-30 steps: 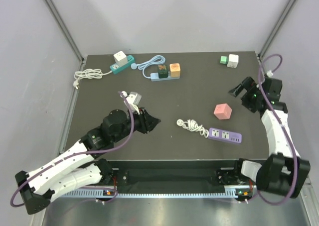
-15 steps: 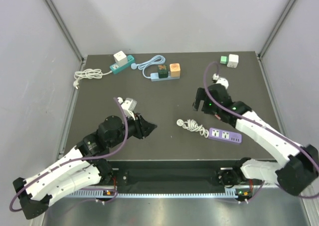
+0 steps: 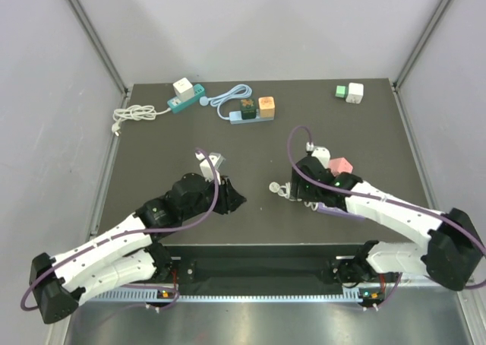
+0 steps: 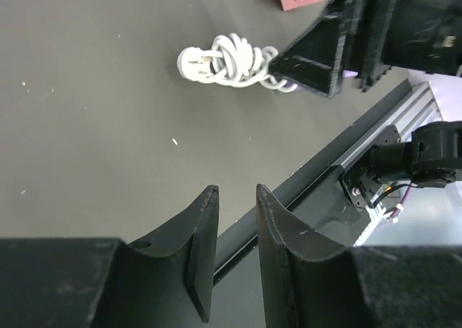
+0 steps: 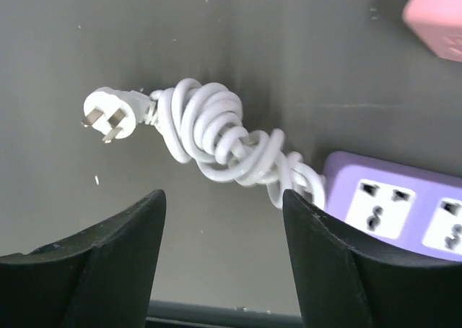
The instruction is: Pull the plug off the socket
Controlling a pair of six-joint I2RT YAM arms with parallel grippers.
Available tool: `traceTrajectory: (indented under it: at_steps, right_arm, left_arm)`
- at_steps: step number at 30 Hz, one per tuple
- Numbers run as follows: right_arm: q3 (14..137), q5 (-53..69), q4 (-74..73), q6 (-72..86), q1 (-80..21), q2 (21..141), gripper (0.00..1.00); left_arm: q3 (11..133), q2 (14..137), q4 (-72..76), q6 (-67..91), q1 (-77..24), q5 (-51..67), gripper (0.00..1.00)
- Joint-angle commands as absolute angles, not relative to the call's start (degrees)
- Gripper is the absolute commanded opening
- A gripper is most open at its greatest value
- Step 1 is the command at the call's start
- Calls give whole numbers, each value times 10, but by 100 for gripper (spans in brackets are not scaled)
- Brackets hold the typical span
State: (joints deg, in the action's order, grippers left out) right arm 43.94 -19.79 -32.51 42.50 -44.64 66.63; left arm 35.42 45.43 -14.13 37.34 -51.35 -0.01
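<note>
Right claw (image 5: 222, 205) seen released over the coiled cord (image 5: 216, 144) of the purple socket strip (image 5: 390, 212), pink plug (image 5: 442, 17) lying free just beyond it; left claw (image 4: 235, 194) shown narrowly parted, empty

The dark table (image 3: 152, 147) carried a teal power strip (image 3: 190, 99) with a white plug (image 3: 182, 87) at the back left, its white cord (image 3: 134, 115) coiled beside it. Near it lay a light-blue power strip (image 3: 244, 118) bearing a dark green plug (image 3: 247, 106) and an orange plug (image 3: 266, 106). A green cube (image 3: 341, 91) and a white cube (image 3: 355, 93) sat back right. Nearer the front lay a pink cube (image 3: 342, 166) and a purple power strip (image 5: 393, 212) with a knotted white cable (image 5: 224, 144).
</note>
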Motion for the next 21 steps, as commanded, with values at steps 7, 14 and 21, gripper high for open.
traceTrajectory:
  at_steps: [7, 14, 21]
  right_arm:
    - [541, -284, -334, 424, -496, 853, 73]
    - [529, -368, -424, 505, -490, 877, 67]
    - [447, -394, -540, 605, -463, 782, 65]
  left_arm:
    - [356, 463, -105, 374, -512, 15, 32]
    - [355, 445, -119, 374, -512, 7, 32]
    - [359, 459, -102, 375, -512, 24, 32]
